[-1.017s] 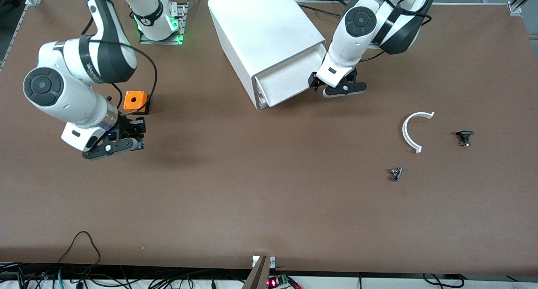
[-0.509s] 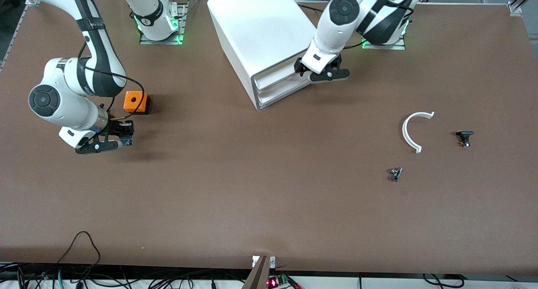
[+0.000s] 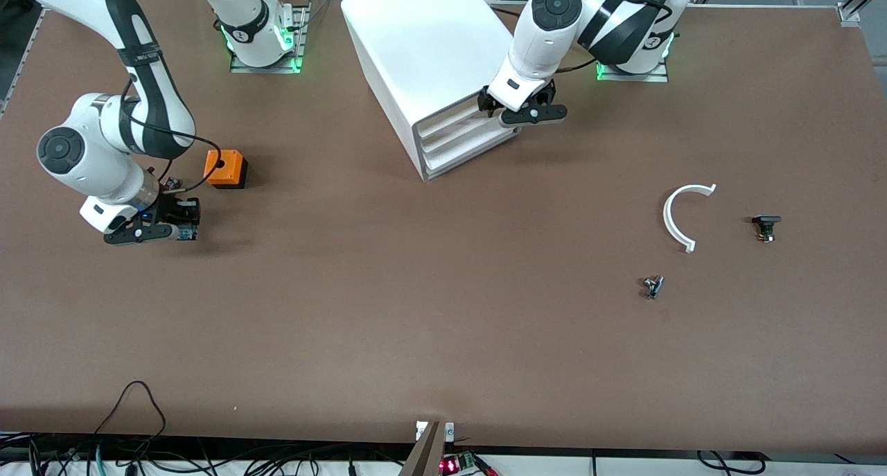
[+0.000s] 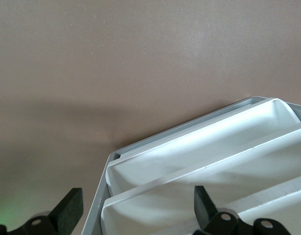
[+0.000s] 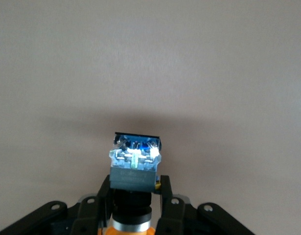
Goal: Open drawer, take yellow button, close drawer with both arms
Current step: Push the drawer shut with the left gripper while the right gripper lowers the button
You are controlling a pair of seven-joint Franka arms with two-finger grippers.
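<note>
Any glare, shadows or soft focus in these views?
Right wrist view: glare on the button's blue base, shadow on the table. Left wrist view: drawer fronts bright, green glow in a corner. Front view: soft shadow under the right tool.

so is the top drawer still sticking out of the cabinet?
No: in the front view the drawer sits flush with the two below it in the cabinet, with the left gripper at its front.

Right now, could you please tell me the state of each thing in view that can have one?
drawer: pushed in, flush with the two below.
button: held in the right gripper, above the table.
right gripper: shut on the button.
left gripper: open, at the drawer's front.
</note>
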